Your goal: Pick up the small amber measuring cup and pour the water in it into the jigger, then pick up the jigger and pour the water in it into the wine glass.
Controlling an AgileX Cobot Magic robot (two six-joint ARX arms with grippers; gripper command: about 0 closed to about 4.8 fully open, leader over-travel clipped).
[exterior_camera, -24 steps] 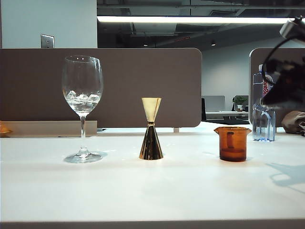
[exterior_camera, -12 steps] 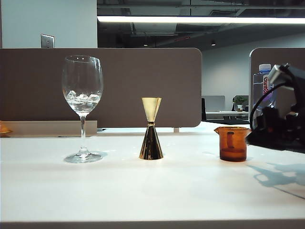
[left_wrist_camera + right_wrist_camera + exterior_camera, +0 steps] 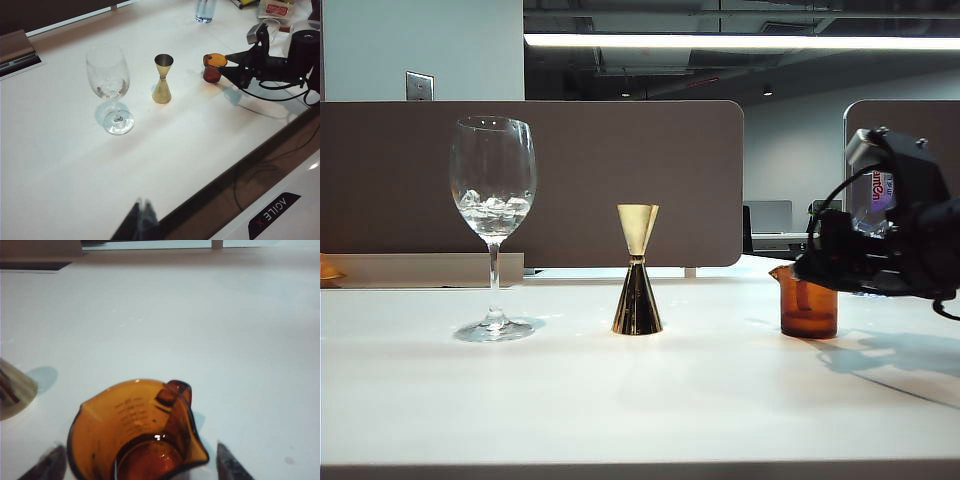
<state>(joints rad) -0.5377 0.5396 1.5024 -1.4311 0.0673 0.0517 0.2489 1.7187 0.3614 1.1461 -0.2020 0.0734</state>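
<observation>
Exterior view: the black right gripper (image 3: 810, 268) reaches the short translucent amber measuring cup (image 3: 808, 305) right of the gold hourglass jigger (image 3: 637, 270); left wrist view: the left gripper (image 3: 142, 220), state unclear; right wrist view: jaws apart, flanking the cup (image 3: 137, 432).

Translucent amber is seen on the measuring cup (image 3: 809, 308); gold on the jigger (image 3: 637, 271); white on the table (image 3: 620, 400); black on the right gripper (image 3: 800, 270).
</observation>
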